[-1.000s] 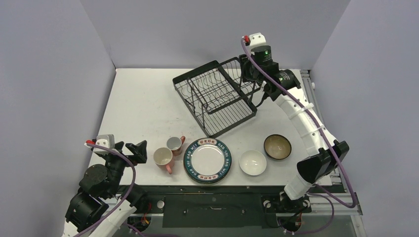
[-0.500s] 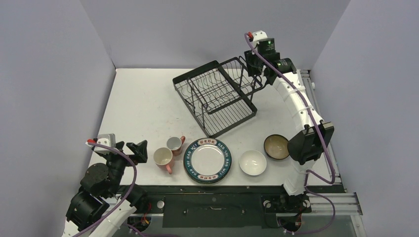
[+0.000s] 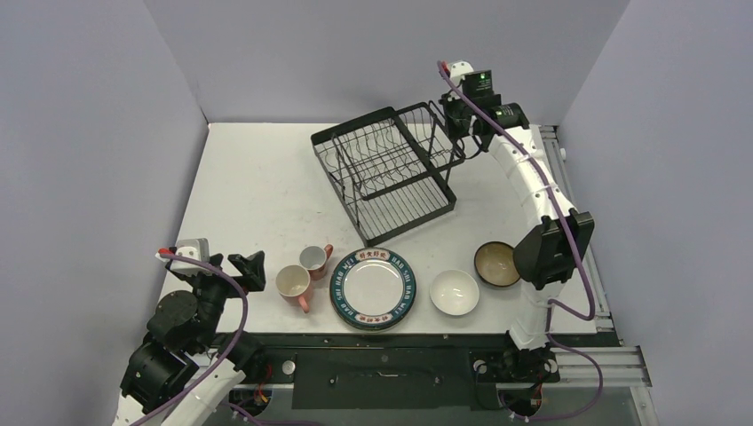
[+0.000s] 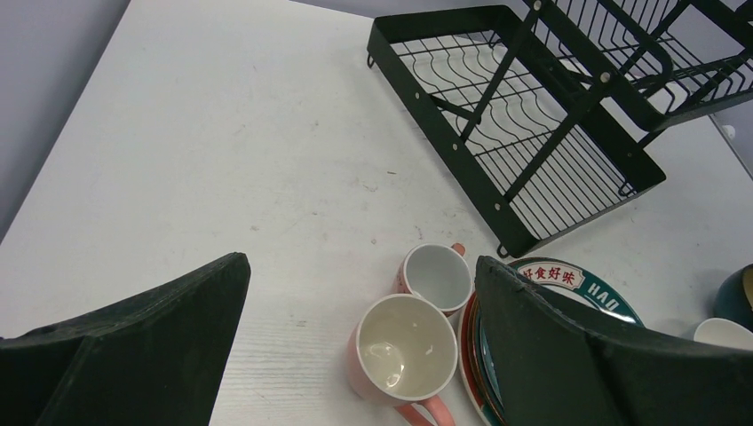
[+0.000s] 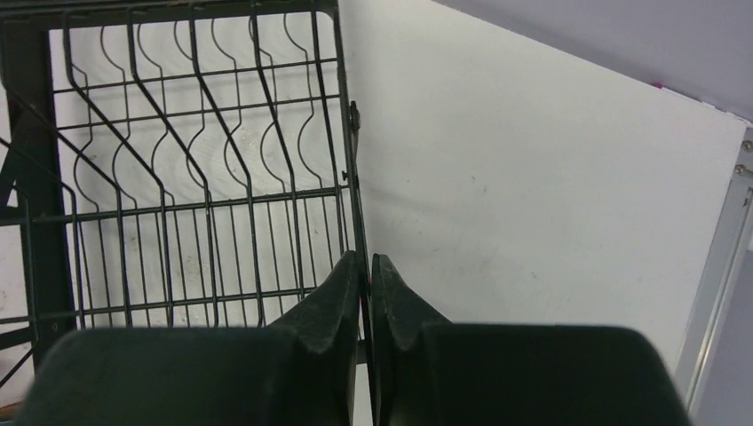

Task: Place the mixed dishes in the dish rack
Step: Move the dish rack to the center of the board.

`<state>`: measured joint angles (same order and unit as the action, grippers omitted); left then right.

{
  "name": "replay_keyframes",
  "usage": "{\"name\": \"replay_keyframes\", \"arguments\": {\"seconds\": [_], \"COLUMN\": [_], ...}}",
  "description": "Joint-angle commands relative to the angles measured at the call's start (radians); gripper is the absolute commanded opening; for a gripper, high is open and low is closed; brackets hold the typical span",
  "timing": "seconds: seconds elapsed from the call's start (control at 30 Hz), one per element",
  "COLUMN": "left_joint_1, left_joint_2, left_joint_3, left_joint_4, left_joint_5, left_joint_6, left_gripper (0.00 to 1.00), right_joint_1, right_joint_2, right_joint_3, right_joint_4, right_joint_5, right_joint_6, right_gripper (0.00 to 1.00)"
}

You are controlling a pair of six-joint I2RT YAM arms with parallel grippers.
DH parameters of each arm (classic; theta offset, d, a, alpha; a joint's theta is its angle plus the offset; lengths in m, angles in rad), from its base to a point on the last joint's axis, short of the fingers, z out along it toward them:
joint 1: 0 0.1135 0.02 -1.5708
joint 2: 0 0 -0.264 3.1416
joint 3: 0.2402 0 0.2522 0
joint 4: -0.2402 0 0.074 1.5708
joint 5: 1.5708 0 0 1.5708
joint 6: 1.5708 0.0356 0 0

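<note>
The right gripper (image 5: pixel 366 266) is clamping a thin rim wire of the dish rack (image 3: pixel 386 173), near the far edge of the table (image 3: pixel 257 177); any pull is risking a slip or tipping the rack. The left gripper (image 3: pixel 249 269) is hovering wide open beside the pink mugs (image 3: pixel 302 271)

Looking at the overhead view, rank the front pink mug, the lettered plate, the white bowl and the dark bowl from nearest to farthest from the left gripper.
From the left gripper:
1. Front pink mug, just to its right.
2. Lettered plate, middle of the near edge.
3. White bowl, right of the plate.
4. Dark bowl, far right, beside the right arm.
</note>
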<state>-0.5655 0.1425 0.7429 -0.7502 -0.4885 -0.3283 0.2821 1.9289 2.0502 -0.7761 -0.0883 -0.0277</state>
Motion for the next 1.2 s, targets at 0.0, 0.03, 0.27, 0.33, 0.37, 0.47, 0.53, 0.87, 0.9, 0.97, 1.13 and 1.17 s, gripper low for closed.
{"name": "replay_keyframes", "arguments": {"seconds": [0.0, 0.03, 0.27, 0.33, 0.37, 0.47, 0.53, 0.87, 0.9, 0.97, 1.13, 1.17], "left_joint_1": [0.011, 0.012, 0.015, 0.016, 0.017, 0.020, 0.022, 0.027, 0.027, 0.028, 0.029, 0.029], "left_joint_2": [0.017, 0.018, 0.017, 0.016, 0.016, 0.016, 0.017, 0.015, 0.016, 0.018, 0.020, 0.020], "left_joint_3": [0.004, 0.004, 0.004, 0.004, 0.004, 0.004, 0.003, 0.002, 0.002, 0.002, 0.002, 0.000], "left_joint_4": [0.050, 0.050, 0.051, 0.052, 0.052, 0.053, 0.052, 0.054, 0.054, 0.055, 0.057, 0.058], "left_joint_5": [0.012, 0.013, 0.015, 0.015, 0.015, 0.017, 0.019, 0.025, 0.026, 0.028, 0.037, 0.040], "left_joint_6": [0.014, 0.014, 0.014, 0.014, 0.014, 0.015, 0.016, 0.017, 0.017, 0.018, 0.018, 0.020], "left_gripper": [0.96, 0.96, 0.96, 0.96, 0.96, 0.96, 0.96, 0.96, 0.96, 0.96, 0.96, 0.96], "right_joint_1": [-0.015, -0.019, -0.026, -0.024, -0.023, -0.012, -0.003, 0.034, 0.042, 0.055, 0.078, 0.078], "right_joint_2": [-0.040, -0.056, -0.127, -0.158, -0.180, -0.223, -0.248, -0.351, -0.354, -0.358, -0.341, -0.340], "right_joint_3": [-0.024, -0.050, -0.154, -0.217, -0.232, -0.303, -0.338, -0.508, -0.514, -0.532, -0.505, -0.497], "right_joint_4": [0.093, 0.104, 0.186, 0.210, 0.224, 0.245, 0.253, 0.341, 0.345, 0.358, 0.346, 0.342], "right_joint_5": [0.053, 0.058, 0.060, 0.060, 0.062, 0.081, 0.111, 0.201, 0.207, 0.212, 0.222, 0.220], "right_joint_6": [0.102, 0.112, 0.213, 0.231, 0.239, 0.250, 0.260, 0.425, 0.433, 0.455, 0.459, 0.457], "right_gripper": [0.00, 0.00, 0.00, 0.00, 0.00, 0.00, 0.00, 0.00, 0.00, 0.00, 0.00, 0.00]}}
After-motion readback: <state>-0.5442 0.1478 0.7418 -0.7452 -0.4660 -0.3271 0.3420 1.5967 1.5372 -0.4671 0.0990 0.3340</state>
